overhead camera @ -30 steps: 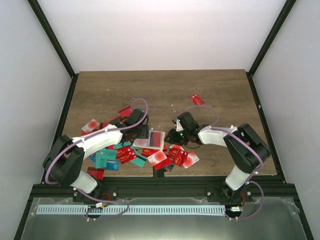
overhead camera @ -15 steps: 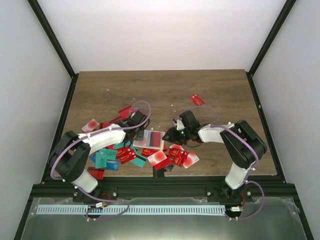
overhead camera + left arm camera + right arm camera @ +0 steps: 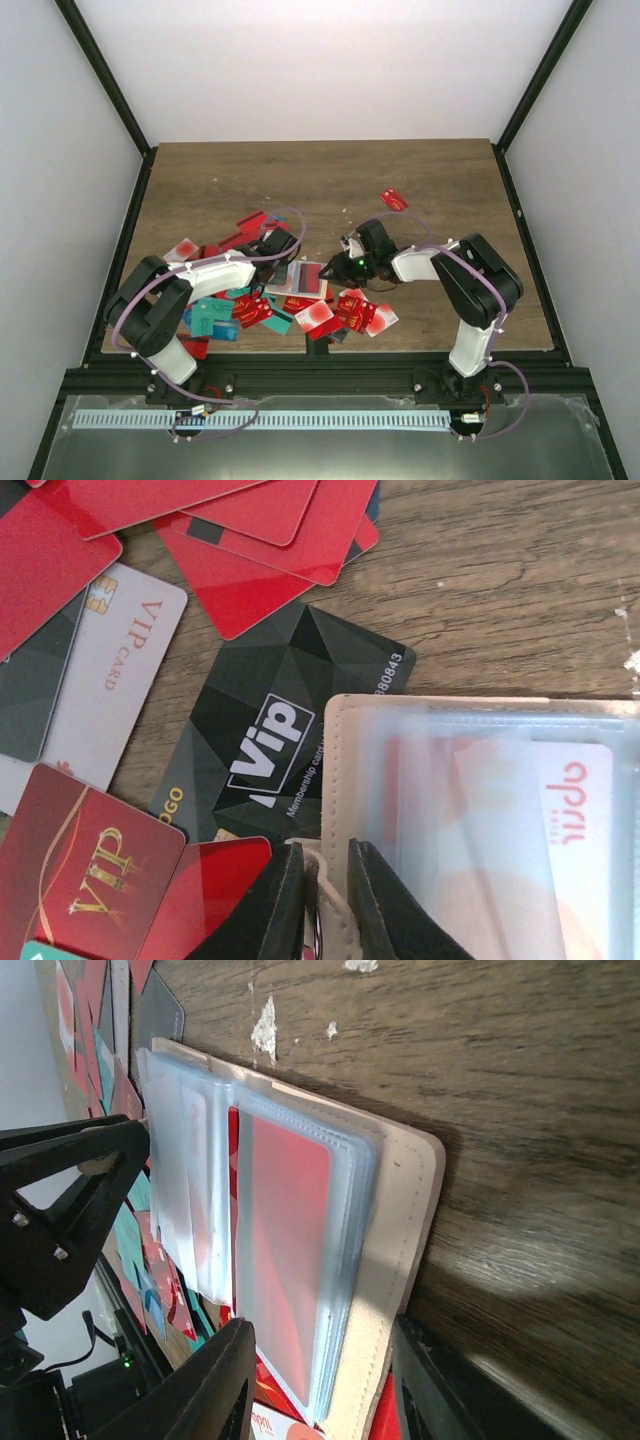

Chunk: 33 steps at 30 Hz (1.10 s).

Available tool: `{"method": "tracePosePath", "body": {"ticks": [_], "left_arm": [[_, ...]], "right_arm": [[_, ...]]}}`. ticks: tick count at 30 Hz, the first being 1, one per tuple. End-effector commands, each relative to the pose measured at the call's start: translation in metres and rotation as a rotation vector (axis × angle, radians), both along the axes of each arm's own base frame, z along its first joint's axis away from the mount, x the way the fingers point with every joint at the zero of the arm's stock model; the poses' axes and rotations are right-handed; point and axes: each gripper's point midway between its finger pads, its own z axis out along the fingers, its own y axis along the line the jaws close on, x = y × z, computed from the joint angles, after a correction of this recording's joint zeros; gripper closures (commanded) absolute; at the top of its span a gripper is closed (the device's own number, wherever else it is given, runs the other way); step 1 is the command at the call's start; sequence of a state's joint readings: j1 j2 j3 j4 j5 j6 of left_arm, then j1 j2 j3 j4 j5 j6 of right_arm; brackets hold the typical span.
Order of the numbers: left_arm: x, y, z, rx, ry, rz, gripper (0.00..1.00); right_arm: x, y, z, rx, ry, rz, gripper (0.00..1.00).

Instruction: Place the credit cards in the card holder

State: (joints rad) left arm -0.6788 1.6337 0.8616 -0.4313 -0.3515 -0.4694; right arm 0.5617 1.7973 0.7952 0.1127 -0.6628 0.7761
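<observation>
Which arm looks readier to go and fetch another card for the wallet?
Right, probably. The left gripper is pinched on the edge of the card holder, steadying it. The right gripper stands open astride its other end, gripping nothing, with red cards lying close by.

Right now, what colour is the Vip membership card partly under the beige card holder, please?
Flat plastic card: black, faceted triangles; left wrist view.

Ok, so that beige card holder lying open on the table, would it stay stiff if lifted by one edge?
Probably floppy: the beige folding card holder has a soft stitched cover, and its clear plastic sleeves fan loosely. The left claw pinches only its edge, so it may sag open.
</observation>
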Motion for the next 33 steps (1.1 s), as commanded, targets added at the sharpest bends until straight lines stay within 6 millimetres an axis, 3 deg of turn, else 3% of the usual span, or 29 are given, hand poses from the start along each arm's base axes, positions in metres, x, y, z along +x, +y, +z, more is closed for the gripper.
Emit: {"method": "tracePosePath", "body": {"ticks": [1,7,22,33], "left_arm": [[-0.002,-0.004,-0.010,-0.022,0.011,-0.006,0.87],[-0.006,-0.011,-0.015,-0.066,0.029,-0.020,0.96],[-0.012,-0.029,-0.017,-0.181,0.062,-0.040,0.96],[-0.015,-0.050,-0.014,-0.298,0.085,-0.060,0.96]], "right_arm": [[0.009,0.007,0.006,0.042,0.000,0.003,0.60],[0.010,0.010,0.017,0.085,-0.011,0.016,0.61],[0.009,0.016,0.053,0.176,-0.092,0.043,0.64],[0.007,0.025,0.064,0.246,-0.106,0.074,0.64]]}}
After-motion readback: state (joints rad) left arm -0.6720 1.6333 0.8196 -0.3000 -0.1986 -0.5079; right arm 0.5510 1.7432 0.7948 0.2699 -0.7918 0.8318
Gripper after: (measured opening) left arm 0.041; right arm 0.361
